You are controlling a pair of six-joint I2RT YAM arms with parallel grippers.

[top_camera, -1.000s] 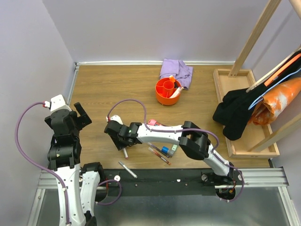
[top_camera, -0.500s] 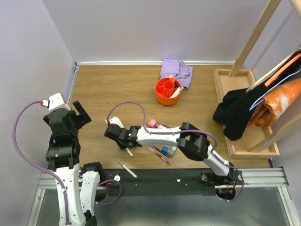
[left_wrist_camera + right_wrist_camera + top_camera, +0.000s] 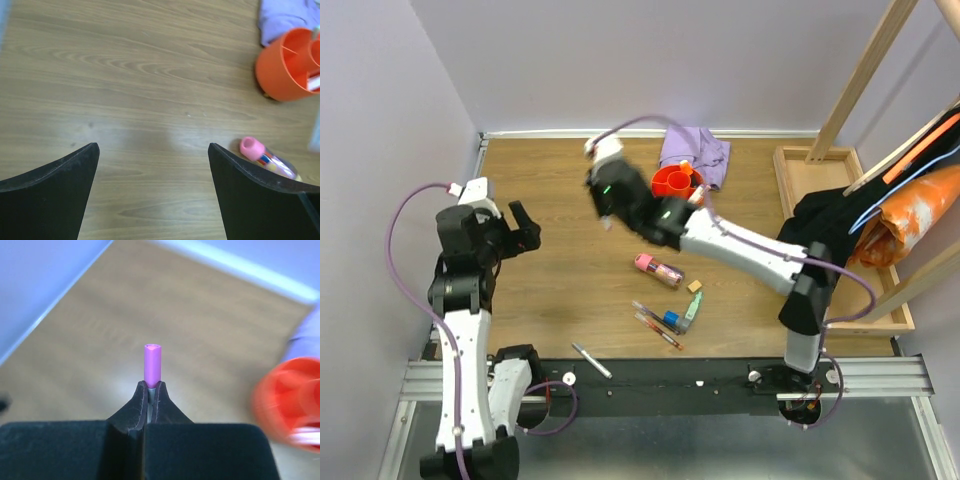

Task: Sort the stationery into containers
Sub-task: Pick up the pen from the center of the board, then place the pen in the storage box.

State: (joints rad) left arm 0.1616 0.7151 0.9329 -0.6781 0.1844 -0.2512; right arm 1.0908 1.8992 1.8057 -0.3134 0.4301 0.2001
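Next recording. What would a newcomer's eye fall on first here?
First, the right claw, shut on a thin purple-tipped pen, hangs over the table just left of the orange cup at the far middle. Next come the left claw, wide open at the left, and the pink-capped tube and loose pens lying at the near middle.

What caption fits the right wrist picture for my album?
Right claw shut on a purple-capped pen, orange cup blurred at right.
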